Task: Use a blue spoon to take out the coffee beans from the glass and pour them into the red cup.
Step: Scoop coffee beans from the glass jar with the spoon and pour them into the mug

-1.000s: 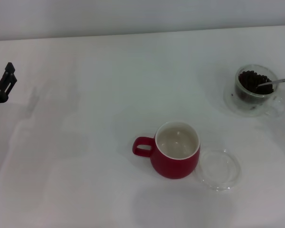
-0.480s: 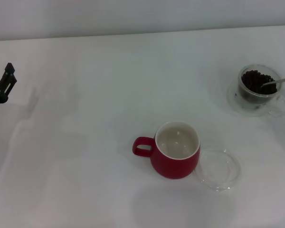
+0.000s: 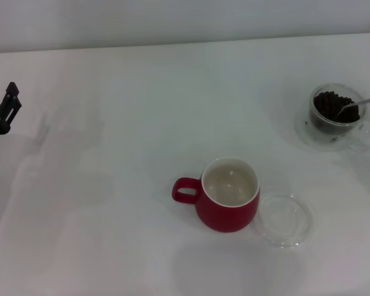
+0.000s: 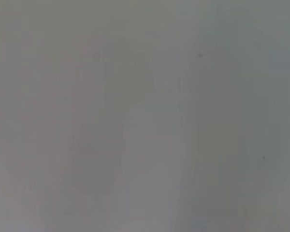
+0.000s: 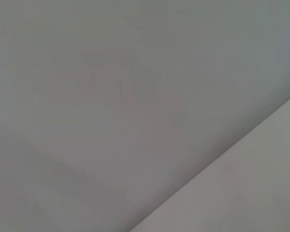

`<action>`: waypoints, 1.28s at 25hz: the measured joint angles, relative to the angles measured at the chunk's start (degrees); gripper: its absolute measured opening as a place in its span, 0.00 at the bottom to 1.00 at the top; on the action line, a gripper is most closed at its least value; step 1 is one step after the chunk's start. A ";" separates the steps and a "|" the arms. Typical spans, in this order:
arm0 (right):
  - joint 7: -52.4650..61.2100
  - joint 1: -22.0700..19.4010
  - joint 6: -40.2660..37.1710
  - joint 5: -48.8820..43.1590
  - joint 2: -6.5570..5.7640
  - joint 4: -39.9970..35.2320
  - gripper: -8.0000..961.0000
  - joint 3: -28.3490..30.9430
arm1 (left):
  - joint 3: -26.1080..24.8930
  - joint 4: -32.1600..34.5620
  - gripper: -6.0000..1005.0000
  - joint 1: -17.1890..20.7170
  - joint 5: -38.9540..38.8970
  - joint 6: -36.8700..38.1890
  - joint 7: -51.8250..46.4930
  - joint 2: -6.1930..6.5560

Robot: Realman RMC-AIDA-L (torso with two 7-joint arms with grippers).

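The white worktop meets a pale wall. The left pincer waits at its edge; its opening I cannot tell.

Red cup, glass of coffee beans and blue spoon on the white surface.
The red cup, deep red with a cream-white inside, stands upright near the middle of the surface toward its front edge, loop handle pointing left, nothing visible in it. The glass, clear and rounded, stands upright near the right edge toward the back, holding dark coffee beans. The blue spoon has its bowl among the beans, its metal neck slanting up over the rim toward the right edge.
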 joint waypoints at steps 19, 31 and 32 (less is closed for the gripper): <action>2.42 -0.97 0.49 1.41 -1.84 -0.06 0.16 0.07 | 0.00 0.00 0.73 -0.16 0.00 0.62 0.00 -0.10; 3.83 -0.71 1.43 1.44 -2.04 0.04 0.16 0.06 | 0.00 -0.12 0.73 -0.18 0.00 0.62 0.00 -0.01; 3.95 -0.70 1.44 1.49 -2.08 0.03 0.16 0.06 | 0.00 -0.12 0.73 -0.18 0.00 0.61 0.00 0.00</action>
